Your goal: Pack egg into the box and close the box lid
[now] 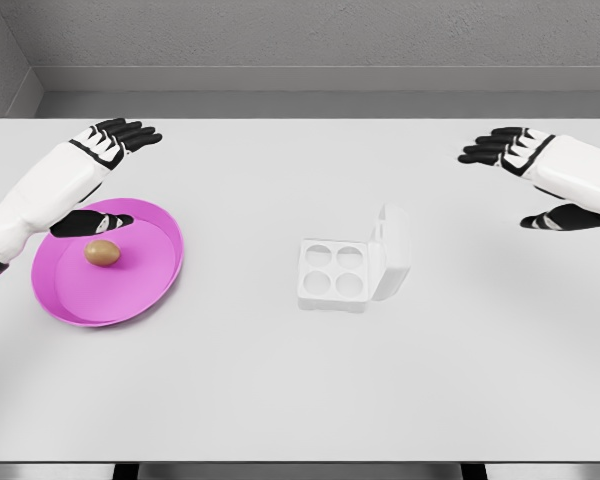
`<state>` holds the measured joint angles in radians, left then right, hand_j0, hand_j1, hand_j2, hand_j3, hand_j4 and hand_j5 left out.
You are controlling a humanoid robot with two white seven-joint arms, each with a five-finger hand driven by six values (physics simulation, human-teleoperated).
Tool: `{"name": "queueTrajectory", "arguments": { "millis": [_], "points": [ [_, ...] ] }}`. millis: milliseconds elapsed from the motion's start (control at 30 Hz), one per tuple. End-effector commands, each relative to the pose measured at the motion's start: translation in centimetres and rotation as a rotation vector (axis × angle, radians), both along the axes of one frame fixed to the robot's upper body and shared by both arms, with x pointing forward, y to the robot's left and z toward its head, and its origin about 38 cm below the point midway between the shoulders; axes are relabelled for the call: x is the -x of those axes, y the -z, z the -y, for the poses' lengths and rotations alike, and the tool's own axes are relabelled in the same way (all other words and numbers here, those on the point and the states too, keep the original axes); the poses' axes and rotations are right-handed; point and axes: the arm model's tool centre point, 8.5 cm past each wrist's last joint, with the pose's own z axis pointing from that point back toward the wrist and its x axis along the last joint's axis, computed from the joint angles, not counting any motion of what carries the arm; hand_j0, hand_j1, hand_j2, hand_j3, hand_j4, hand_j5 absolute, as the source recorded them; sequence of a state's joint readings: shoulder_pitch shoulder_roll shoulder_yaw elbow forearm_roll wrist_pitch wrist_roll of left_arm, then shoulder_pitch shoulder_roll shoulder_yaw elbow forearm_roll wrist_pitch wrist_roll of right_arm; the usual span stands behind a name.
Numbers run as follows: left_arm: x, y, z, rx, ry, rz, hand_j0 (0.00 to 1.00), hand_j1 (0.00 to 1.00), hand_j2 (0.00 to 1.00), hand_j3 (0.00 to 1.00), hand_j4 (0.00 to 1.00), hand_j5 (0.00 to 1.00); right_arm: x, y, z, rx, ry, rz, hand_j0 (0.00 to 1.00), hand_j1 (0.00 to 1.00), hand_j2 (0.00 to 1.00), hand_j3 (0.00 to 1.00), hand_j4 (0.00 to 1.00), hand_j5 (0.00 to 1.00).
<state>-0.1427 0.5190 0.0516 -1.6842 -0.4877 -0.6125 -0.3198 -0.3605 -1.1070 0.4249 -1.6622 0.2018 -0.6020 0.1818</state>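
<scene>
Brown egg [102,253] lies on the pink plate [150,285] at bench [280,390] left. White four-cell egg box [336,274] sits mid-bench, lid [392,252] raised, cells vacant. Left hand [105,150] hovers beside the plate, fingers spread; right hand [515,160] far right, likewise spread, holding nothing.

bare sim test room, plain white table [300,400] filling the view, blank grey wall [310,35] at 12 o'clock, no furnishings

egg [102,253] brown | plate [150,290] magenta | box [332,298] white | table [280,390] pale grey
</scene>
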Motion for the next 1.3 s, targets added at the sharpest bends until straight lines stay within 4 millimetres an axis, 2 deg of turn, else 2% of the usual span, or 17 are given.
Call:
{"name": "queueTrajectory", "arguments": {
  "millis": [0,167,233,267,333,367,433,467,500,567,633,767,867,967,1000,1167,1267],
  "points": [
    [0.0,0.0,-0.1,0.004,-0.001,-0.002,1.0,1.0,1.0,1.0,1.0,1.0,0.1,-0.2,0.3,0.007,-0.001,-0.001,1.0,1.0,1.0,1.0,1.0,1.0],
    [0.0,0.0,-0.5,-0.004,-0.016,0.002,1.0,1.0,1.0,1.0,1.0,1.0,0.1,-0.1,0.0,-0.007,-0.006,0.002,1.0,1.0,1.0,1.0,1.0,1.0],
    [0.7,1.9,-0.2,-0.156,0.012,-0.129,1.0,1.0,1.0,1.0,1.0,1.0,0.0,-0.4,0.2,-0.013,0.002,0.012,1.0,1.0,1.0,1.0,1.0,1.0],
    [1.1,1.5,-0.9,-0.218,0.009,-0.172,1.0,1.0,1.0,1.0,1.0,1.0,0.2,0.2,0.3,-0.014,0.004,-0.002,1.0,1.0,1.0,1.0,1.0,1.0],
    [1.1,-0.5,-0.3,-0.18,0.004,-0.1,1.0,1.0,1.0,1.0,1.0,1.0,0.4,0.4,0.6,-0.002,0.009,-0.013,1.0,1.0,1.0,1.0,1.0,1.0],
    [0.8,-2.9,-0.1,-0.166,-0.014,-0.038,1.0,1.0,1.0,1.0,1.0,1.0,0.4,0.6,0.5,-0.012,0.009,-0.02,1.0,1.0,1.0,1.0,1.0,1.0],
    [-0.4,-6.8,-1.1,-0.155,-0.065,0.056,1.0,1.0,1.0,1.0,1.0,1.0,0.5,0.9,0.6,-0.019,0.01,-0.026,1.0,1.0,1.0,1.0,1.0,1.0],
    [-0.5,-7.7,-1.7,-0.168,-0.081,0.062,1.0,1.0,1.0,1.0,1.0,1.0,0.4,1.2,0.8,-0.027,0.021,-0.035,1.0,1.0,1.0,1.0,1.0,1.0],
    [-0.3,-7.7,-1.7,-0.231,-0.045,0.055,1.0,1.0,1.0,1.0,1.0,1.0,0.4,1.3,0.7,-0.034,0.019,-0.033,1.0,1.0,1.0,1.0,1.0,1.0],
    [-0.3,-5.7,0.4,-0.389,0.08,-0.026,1.0,1.0,1.0,1.0,1.0,1.0,0.3,1.4,0.8,-0.034,0.024,-0.036,1.0,1.0,1.0,1.0,1.0,1.0],
    [-0.6,-5.4,0.5,-0.4,0.084,-0.037,1.0,1.0,1.0,1.0,1.0,1.0,-0.1,2.3,2.2,-0.035,0.071,-0.056,1.0,1.0,1.0,1.0,1.0,1.0],
    [-0.2,-5.6,-0.1,-0.34,0.113,-0.104,1.0,1.0,1.0,1.0,1.0,1.0,-0.1,2.2,2.1,-0.036,0.069,-0.055,1.0,1.0,1.0,1.0,1.0,1.0],
    [-1.3,-4.6,-1.8,-0.079,-0.043,-0.325,1.0,1.0,1.0,1.0,1.0,1.0,-0.3,2.5,2.7,-0.026,0.088,-0.063,1.0,1.0,1.0,1.0,1.0,1.0],
    [-2.1,-4.4,-3.3,-0.007,-0.198,-0.438,1.0,1.0,1.0,1.0,1.0,1.0,-0.4,3.2,3.5,-0.021,0.112,-0.083,1.0,1.0,1.0,1.0,1.0,1.0],
    [-2.3,-4.3,-3.7,0.005,-0.246,-0.466,0.93,0.93,0.93,0.93,0.93,0.93,-0.5,3.7,3.8,-0.019,0.124,-0.093,1.0,1.0,1.0,1.0,1.0,1.0],
    [-2.0,-2.6,-3.4,-0.225,-0.283,-0.471,0.9,0.9,0.9,0.9,0.9,0.9,-1.2,5.5,3.9,0.067,0.141,-0.164,1.0,1.0,1.0,1.0,1.0,1.0],
    [-1.8,-2.8,-3.9,-0.299,-0.278,-0.479,0.91,0.91,0.91,0.91,0.91,0.91,-2.1,6.6,3.6,0.137,0.145,-0.186,1.0,1.0,1.0,1.0,1.0,1.0]
  ]
}}
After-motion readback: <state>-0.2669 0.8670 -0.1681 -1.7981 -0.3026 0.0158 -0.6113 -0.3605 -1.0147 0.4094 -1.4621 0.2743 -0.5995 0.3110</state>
